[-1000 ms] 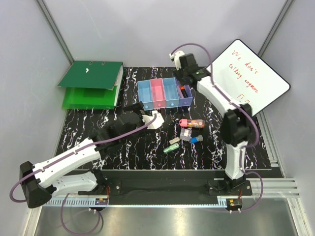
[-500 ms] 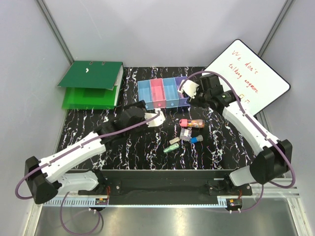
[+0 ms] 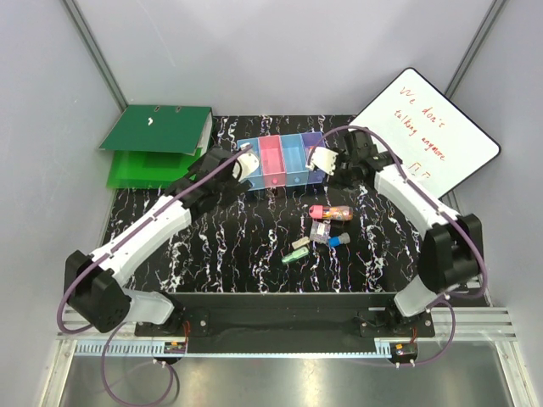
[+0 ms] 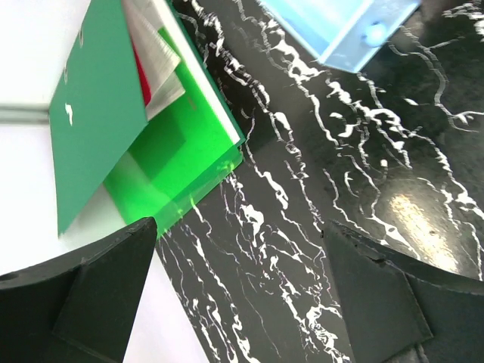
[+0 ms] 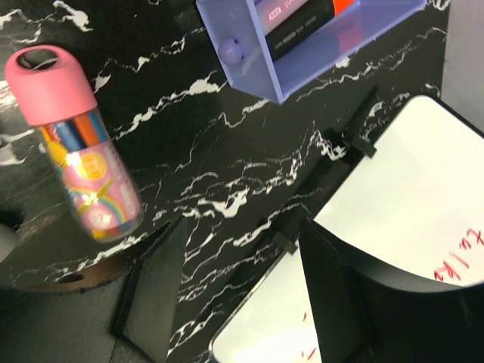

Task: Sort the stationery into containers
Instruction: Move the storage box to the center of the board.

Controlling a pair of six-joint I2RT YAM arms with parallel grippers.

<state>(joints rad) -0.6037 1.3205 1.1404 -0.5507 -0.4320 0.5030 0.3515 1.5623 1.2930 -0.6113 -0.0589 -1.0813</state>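
The containers point(image 3: 280, 161) are a joined row of blue, pink, blue and purple bins at the back of the mat. The purple bin point(image 5: 318, 38) holds a dark marker with an orange end. Loose stationery lies mid-mat: a pink-capped tube point(image 3: 329, 212), a clear piece point(image 3: 320, 229), a blue piece point(image 3: 339, 240), a beige piece point(image 3: 299, 243) and a green piece point(image 3: 295, 254). My left gripper point(image 3: 231, 170) is open and empty by the left end of the row, above bare mat point(image 4: 242, 280). My right gripper point(image 3: 333, 170) is open and empty beside the purple bin point(image 5: 242, 280). The tube point(image 5: 76, 144) lies in front of it.
Two green binders point(image 3: 157, 148) lie at the back left, also in the left wrist view point(image 4: 113, 113). A whiteboard point(image 3: 428, 136) with red writing leans at the back right, close under my right fingers point(image 5: 393, 197). The end blue bin point(image 4: 340, 30) shows at the top.
My left arm has swung from mid-mat back to the left end of the bins. My right arm has come down from above the purple bin to just beside it.
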